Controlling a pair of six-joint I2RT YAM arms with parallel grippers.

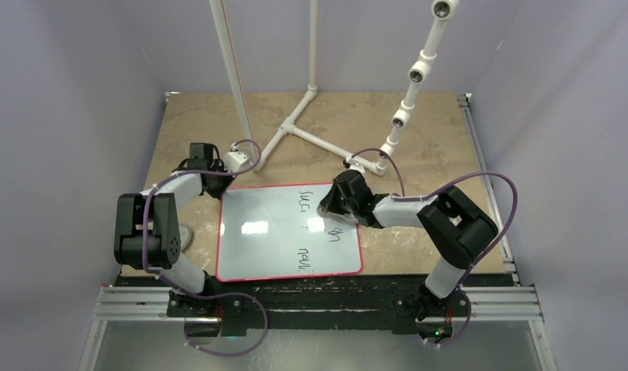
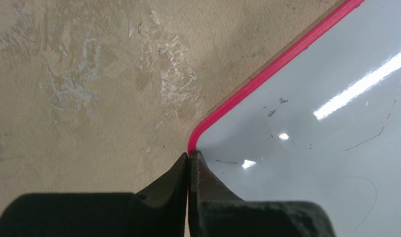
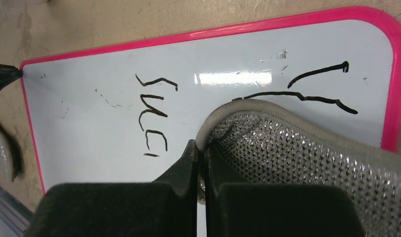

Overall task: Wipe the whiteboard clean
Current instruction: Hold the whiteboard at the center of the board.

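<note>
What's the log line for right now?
left gripper shut at whiteboard corner | right gripper shut on silver pad | handwriting present

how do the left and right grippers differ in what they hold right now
The left gripper pinches the whiteboard by its red rim at a rounded corner; the right gripper pinches a silver mesh pad. The left sits at the board's edge, next to bare table; the right is further in over the board, beside black handwriting. Both have their fingers shut.
</note>
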